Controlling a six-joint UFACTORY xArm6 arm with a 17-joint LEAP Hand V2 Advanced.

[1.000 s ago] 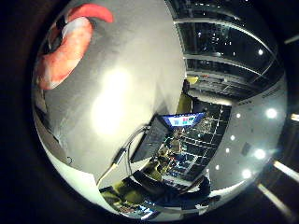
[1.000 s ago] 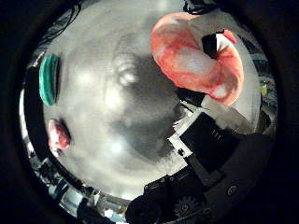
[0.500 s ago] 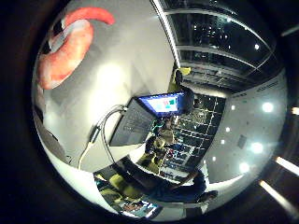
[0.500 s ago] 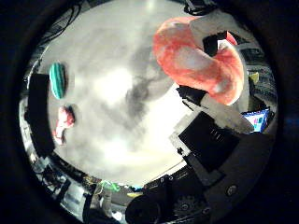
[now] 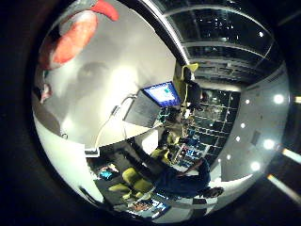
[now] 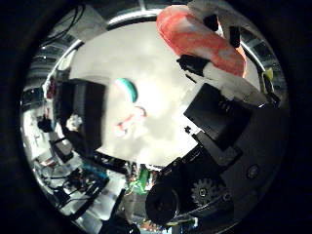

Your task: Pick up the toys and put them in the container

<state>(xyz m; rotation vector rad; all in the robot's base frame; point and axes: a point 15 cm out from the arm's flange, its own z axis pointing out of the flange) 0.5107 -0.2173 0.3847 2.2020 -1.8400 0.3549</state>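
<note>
While you read the thumb-side palm view, note that the hand is closed around the orange-and-white toy: white and black fingers curl over its far side and press it against the palm, so the toy fills much of that view. The same toy appears at the edge of the little-finger-side view, held clear of the white table. Compared with half a second ago, the table looks smaller and farther from the palm, more of the surrounding room is visible, and the grasp on the toy is unchanged. A dark, box-like container now shows at the table's edge; you could see only part of it in the earlier frames. Two toys remain on the table beside that container: a teal toy and, just past it, a small red-and-white toy, close together but apart. In the little-finger-side view, a laptop with a lit screen stands on the table, well away from the toys. You cannot tell what the pale object inside the container is.
</note>
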